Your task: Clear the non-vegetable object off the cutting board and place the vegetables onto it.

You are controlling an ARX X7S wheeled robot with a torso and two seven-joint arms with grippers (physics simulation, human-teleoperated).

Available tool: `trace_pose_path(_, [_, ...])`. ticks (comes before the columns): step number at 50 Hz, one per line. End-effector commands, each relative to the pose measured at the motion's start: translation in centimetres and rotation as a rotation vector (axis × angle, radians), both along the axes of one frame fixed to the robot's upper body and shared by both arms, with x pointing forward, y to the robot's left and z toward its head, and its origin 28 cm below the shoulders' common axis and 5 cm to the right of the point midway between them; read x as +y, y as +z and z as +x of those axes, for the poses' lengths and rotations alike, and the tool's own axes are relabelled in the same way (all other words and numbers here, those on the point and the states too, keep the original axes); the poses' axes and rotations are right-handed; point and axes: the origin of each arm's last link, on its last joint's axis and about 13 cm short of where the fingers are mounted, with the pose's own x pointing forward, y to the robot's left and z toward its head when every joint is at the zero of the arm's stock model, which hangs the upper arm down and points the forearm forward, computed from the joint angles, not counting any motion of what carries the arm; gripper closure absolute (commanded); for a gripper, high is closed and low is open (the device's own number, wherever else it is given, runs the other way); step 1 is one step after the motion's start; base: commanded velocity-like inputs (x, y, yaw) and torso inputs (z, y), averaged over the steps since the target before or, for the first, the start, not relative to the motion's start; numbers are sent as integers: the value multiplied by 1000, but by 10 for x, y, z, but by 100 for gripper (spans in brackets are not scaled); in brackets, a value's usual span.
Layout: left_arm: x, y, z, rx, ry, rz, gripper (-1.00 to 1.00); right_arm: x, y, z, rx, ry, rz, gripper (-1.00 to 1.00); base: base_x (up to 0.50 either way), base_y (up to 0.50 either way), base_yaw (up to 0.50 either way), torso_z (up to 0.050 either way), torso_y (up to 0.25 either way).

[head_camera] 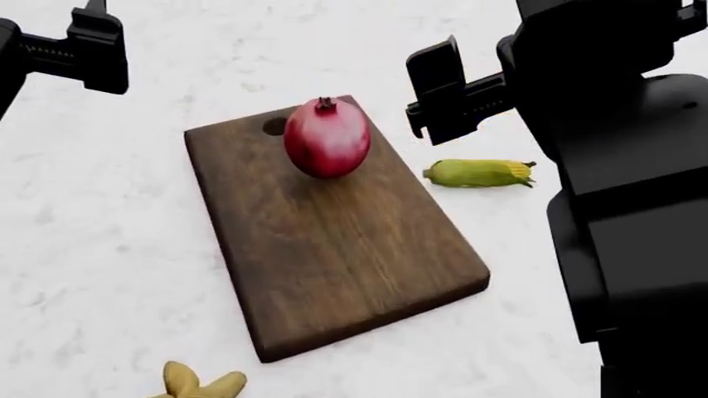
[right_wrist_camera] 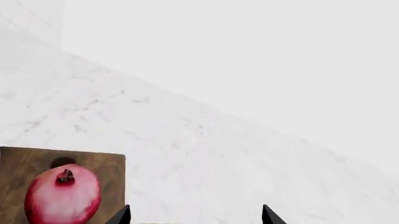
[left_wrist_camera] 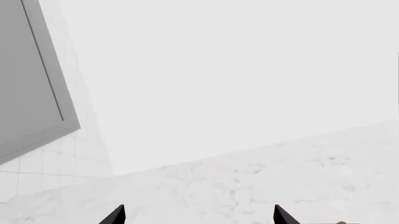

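A glossy red round fruit (head_camera: pixel 327 138) with a dark stem end stands on the dark brown cutting board (head_camera: pixel 332 249), near the board's round hole (head_camera: pixel 274 126). It also shows in the right wrist view as the red fruit (right_wrist_camera: pixel 62 193) on the cutting board (right_wrist_camera: pixel 106 163). An ear of corn (head_camera: pixel 478 172) lies on the white counter right of the board. A tan knobby root (head_camera: pixel 199 385) lies at the near edge, left of the board's near corner. My right gripper (right_wrist_camera: pixel 194 215) hangs open above the corn. My left gripper (left_wrist_camera: pixel 199 215) is open, raised at the far left.
White marbled counter (head_camera: pixel 99 249) surrounds the board. The left wrist view shows a grey framed panel (left_wrist_camera: pixel 31 79) on a tiled wall (left_wrist_camera: pixel 44 172) beyond the counter. My right arm's dark body (head_camera: pixel 631 182) fills the head view's right side.
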Motion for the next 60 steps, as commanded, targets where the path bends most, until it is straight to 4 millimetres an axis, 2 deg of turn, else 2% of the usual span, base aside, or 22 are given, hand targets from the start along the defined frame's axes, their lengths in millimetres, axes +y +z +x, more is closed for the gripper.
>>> trace_pose_path(1, [0,3,-1,8,-51,-23,-100,4,3,0,-17,29,16,-100,500,0,0,0,0])
trace_pose_path(31, [0,5,-1,2,-54,-29,-100,10,-2,5,43,69,-12,-100,500,0,0,0,1])
trace_pose_path(44, [1,5,-1,-2,-61,-1,-100,20,-16,15,120,179,115,-100,0,0,0,0,0])
trace_pose_path(60, [0,10,0,-14,-68,8,-100,37,-43,21,278,314,116,-100,0,0,0,0,0])
